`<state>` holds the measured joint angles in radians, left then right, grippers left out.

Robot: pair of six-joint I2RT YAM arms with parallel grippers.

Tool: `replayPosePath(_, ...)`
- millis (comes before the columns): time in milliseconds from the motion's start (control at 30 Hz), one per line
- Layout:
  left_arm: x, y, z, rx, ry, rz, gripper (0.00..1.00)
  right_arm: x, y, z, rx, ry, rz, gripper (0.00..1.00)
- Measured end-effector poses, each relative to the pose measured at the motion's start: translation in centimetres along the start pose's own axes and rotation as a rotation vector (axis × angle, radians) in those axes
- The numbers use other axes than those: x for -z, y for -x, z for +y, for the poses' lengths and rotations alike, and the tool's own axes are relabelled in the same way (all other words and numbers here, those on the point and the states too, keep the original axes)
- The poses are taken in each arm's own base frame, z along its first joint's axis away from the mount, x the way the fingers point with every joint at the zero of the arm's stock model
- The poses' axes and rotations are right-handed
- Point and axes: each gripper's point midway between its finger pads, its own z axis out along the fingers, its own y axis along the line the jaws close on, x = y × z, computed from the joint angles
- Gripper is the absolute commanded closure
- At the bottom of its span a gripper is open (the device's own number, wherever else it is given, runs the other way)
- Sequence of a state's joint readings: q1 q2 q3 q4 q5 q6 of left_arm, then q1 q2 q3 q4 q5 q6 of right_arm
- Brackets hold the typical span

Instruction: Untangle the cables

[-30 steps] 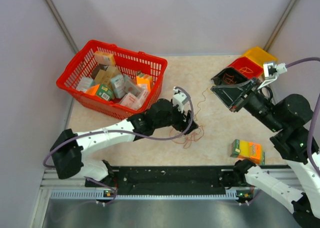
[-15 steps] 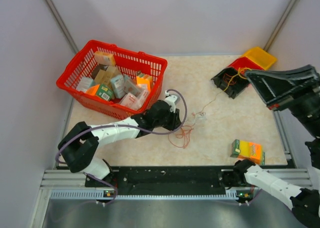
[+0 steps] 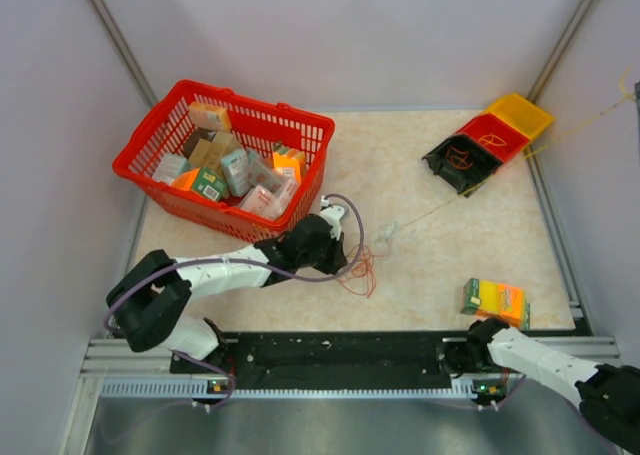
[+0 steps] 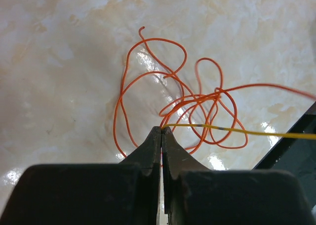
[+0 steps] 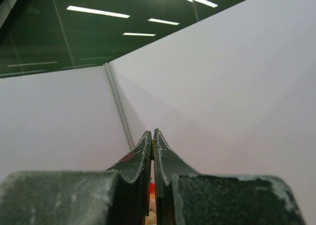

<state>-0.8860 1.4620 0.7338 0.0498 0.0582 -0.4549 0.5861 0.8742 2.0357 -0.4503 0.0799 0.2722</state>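
Note:
The cables lie as a loose orange tangle point(image 4: 173, 99) on the marble tabletop, seen small in the top view point(image 3: 360, 270). A thin yellow cable point(image 3: 480, 180) runs taut from the tangle up to the right edge. My left gripper point(image 4: 161, 129) is shut at the tangle's near edge, and the yellow cable point(image 4: 256, 131) leaves its tips to the right. In the top view the left gripper point(image 3: 340, 243) sits just left of the tangle. My right gripper point(image 5: 152, 132) is shut, raised high, facing the wall, with a yellow sliver between its tips.
A red basket point(image 3: 255, 102) filled with boxes stands at the back left. Black point(image 3: 458, 163), red point(image 3: 492, 135) and yellow point(image 3: 522, 113) bins hold wire bits at the back right. An orange-green box point(image 3: 494, 300) lies near the front right. A black rail point(image 3: 340, 353) borders the near edge.
The left gripper closed at the tangle and drew back to the left. The right arm rose out of the top view, and the yellow cable now stretches taut.

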Motion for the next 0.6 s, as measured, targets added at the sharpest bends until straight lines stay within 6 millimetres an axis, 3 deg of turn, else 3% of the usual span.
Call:
replayPosePath(100,0.7,0.1,-0.2,-0.002,-0.01,-0.019,1.0,-0.1,2.0,-0.6,0.068,-0.039,-0.04,1.0)
replayPosePath(233,1.6,1.8,-0.9,-0.008,-0.025,-0.087,1.0,-1.1,4.2,-1.2,0.145,-0.081,-0.095,1.0)
replayPosePath(600,2.2,2.2,-0.8,-0.003,-0.017,-0.129,1.0,-2.2,5.1,-2.7,0.308,-0.145,-0.157,1.0)
